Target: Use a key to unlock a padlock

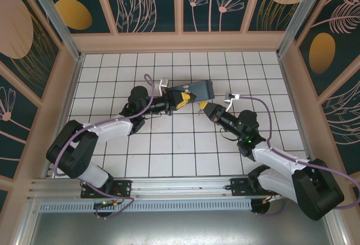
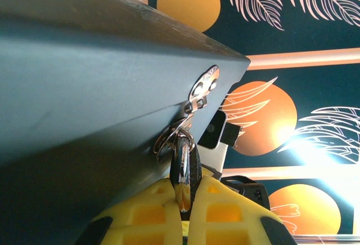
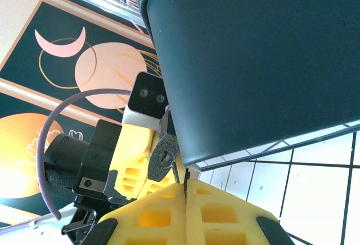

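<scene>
Take the dark box [image 1: 199, 90] as your reference: it is tilted up off the white tiled floor [image 1: 169, 149], and both arms meet at its near lower edge.

Your left gripper [image 2: 183, 194] comes in from the box's left side. In the left wrist view its yellow fingers [image 2: 147, 214] are clamped on the padlock [image 2: 190, 169], whose dark body stands upright between them, just under the box's edge. A small metal ring [image 2: 166, 141] sits at the top of the padlock and runs up to a shiny hasp [image 2: 204, 81] fixed on the corner of the box, so the padlock hangs from the box and touches it only through those parts.

Your right gripper [image 3: 185, 191] sits below the same corner of the box. In the right wrist view its jaws are pressed together, with a thin dark sliver pinched in the seam between them. You can take that for the key [image 3: 184, 187], though it is too slim to make out any shape. From this side you see the padlock's face with its keyhole, held beside the box's lower corner by the other gripper's fingers. The key's tip is just beside the padlock, slightly lower than the keyhole. You cannot tell whether the two touch.

In the top view the two grippers are nearly tip to tip under the box's near edge.
</scene>
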`<move>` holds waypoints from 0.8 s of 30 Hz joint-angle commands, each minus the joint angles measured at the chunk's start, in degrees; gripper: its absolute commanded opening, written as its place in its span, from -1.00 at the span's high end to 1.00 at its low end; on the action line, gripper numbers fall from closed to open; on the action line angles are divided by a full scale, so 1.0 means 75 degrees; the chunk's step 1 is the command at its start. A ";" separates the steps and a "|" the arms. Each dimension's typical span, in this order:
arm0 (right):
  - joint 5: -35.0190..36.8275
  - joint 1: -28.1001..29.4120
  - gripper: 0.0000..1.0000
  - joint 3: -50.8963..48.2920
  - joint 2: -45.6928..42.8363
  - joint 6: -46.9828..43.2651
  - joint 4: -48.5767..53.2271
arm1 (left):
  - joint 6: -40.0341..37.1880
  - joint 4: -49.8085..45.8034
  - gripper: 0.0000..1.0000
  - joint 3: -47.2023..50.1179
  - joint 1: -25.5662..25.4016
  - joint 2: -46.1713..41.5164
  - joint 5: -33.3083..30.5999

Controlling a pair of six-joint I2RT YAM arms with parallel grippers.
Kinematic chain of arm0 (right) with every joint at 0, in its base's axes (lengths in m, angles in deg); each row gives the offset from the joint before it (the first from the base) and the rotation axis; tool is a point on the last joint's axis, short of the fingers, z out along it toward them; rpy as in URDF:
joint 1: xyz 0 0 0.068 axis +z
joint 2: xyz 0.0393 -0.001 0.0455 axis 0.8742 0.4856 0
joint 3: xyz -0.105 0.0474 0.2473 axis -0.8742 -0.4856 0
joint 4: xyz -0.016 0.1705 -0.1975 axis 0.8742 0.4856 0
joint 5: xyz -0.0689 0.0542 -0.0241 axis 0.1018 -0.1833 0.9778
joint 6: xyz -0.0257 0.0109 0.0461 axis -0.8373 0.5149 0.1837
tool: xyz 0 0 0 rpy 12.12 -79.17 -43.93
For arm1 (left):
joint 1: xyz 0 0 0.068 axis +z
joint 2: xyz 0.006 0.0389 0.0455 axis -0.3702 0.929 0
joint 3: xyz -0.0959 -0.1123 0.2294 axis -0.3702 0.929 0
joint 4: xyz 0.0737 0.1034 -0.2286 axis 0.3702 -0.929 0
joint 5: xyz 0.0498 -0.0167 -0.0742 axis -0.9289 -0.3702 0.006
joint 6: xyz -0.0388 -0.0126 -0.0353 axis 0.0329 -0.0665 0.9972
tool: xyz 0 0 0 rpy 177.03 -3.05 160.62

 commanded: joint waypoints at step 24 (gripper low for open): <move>-0.0158 0.0049 1.00 0.0375 0.0026 -0.0143 -0.0166 | -0.0334 0.0510 1.00 -0.0242 0.0121 -0.0173 0.0134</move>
